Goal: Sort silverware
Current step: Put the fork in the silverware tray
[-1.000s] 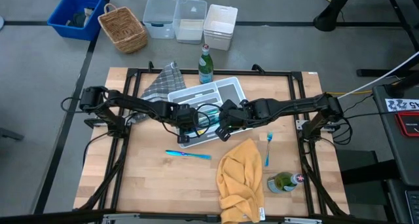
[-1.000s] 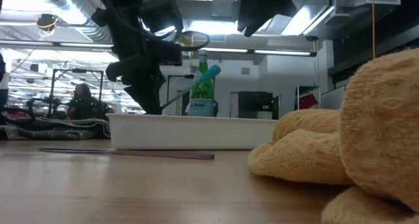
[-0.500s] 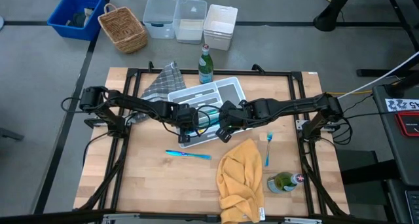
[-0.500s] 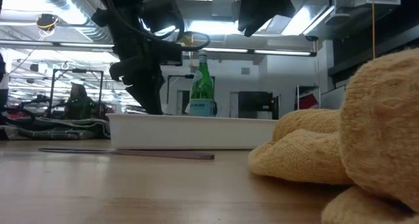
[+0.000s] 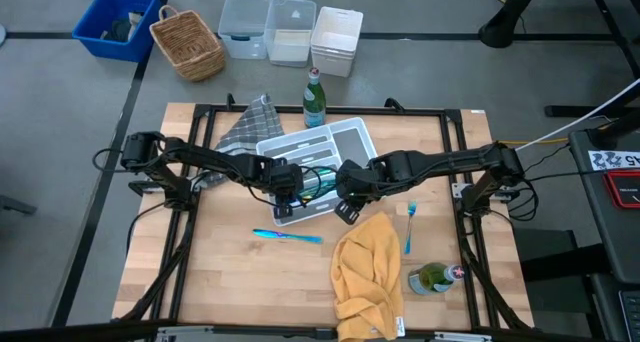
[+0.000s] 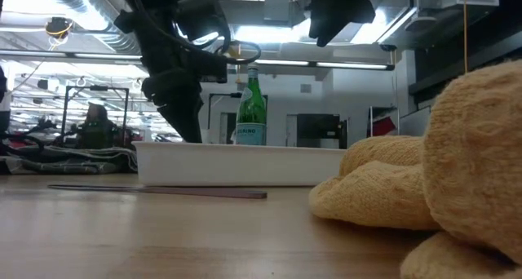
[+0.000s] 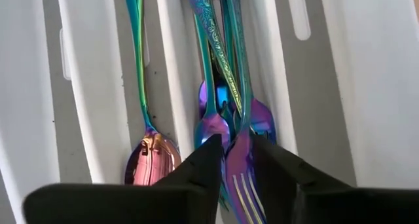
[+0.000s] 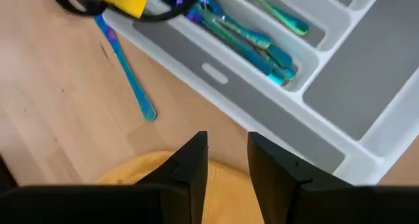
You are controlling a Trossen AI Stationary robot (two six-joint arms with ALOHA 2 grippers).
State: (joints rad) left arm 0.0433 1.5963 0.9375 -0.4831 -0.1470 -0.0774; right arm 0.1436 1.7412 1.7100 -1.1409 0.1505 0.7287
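While hovering, left pincer (image 7: 237, 178) overhangs silverware (image 7: 222, 112).

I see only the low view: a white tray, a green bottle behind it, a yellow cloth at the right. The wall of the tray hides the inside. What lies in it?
Observer: Shiny purple-blue pieces lie in the narrow compartments; the left wrist view shows spoons and a fork.
Operator: Does one of the arms hold something?
Observer: No. The left fingers stand apart just above that fork, and the right fingers, also apart and empty, hover by the edge of the tray.
Operator: Is some piece outside the tray that I miss?
Observer: Yes. In the high view a blue fork lies on the table just right of the yellow cloth.
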